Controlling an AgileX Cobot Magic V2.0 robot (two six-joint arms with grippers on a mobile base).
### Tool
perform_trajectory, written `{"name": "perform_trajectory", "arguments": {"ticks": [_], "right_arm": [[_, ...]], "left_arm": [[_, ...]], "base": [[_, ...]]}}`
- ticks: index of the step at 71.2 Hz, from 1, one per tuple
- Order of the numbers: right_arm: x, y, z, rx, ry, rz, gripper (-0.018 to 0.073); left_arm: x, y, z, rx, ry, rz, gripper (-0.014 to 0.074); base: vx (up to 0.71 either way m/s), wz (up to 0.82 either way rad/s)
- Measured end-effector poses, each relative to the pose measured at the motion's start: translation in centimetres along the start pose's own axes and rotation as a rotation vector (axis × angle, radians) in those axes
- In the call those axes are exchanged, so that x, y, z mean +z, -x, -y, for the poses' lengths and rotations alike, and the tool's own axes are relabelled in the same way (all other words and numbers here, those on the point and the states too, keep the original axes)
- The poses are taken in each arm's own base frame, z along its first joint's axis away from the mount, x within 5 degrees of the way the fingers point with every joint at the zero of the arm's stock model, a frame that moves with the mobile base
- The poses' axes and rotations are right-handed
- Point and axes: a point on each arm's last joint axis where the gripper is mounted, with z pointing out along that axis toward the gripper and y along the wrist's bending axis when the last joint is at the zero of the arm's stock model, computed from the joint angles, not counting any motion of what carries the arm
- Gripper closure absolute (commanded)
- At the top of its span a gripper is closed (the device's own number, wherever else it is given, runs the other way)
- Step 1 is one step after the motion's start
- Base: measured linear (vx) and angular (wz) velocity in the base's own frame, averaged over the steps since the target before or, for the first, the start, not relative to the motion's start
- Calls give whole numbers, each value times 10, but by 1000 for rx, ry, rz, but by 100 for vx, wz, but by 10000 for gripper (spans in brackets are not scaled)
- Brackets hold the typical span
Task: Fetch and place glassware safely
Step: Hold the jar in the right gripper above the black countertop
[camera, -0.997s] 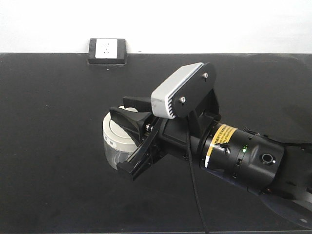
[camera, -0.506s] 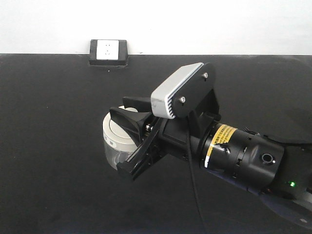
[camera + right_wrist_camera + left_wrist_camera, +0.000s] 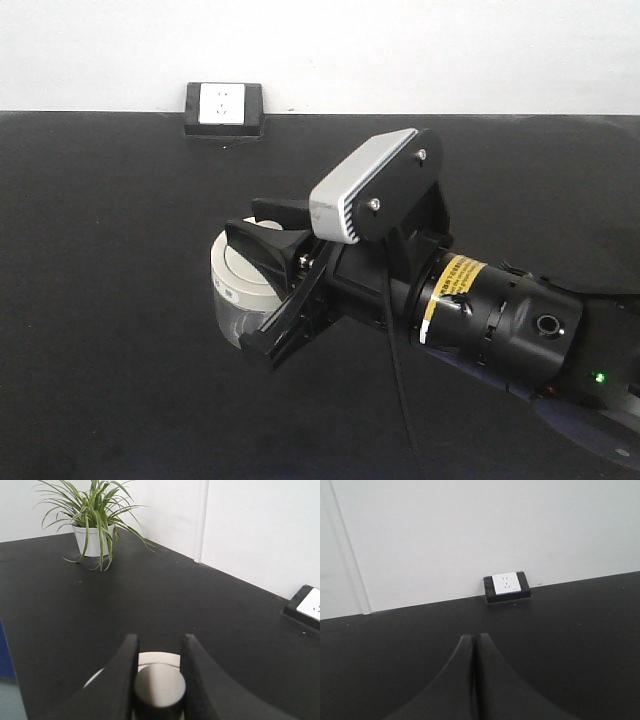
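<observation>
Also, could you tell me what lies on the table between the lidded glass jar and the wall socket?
Nothing. In the front-facing view, only bare black tabletop runs from the jar to the socket at the table's far edge.

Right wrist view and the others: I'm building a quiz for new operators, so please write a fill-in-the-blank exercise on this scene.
The right gripper has its fingers touching both sides of the ____ on the lid of the glass jar.
The left gripper is ____ and holds nothing.
The white pot on the black table holds a green ____.
Missing words: knob; shut; plant.
</observation>
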Motion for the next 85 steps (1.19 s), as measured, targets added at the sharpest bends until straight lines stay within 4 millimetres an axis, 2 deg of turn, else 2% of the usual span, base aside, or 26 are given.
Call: {"name": "perform_trajectory", "arguments": {"ticks": [85], "right_arm": [[0, 0, 0, 0, 0, -1, 563]], "left_arm": [[0, 0, 0, 0, 0, 0, 603]], "base": [[0, 0]]}}
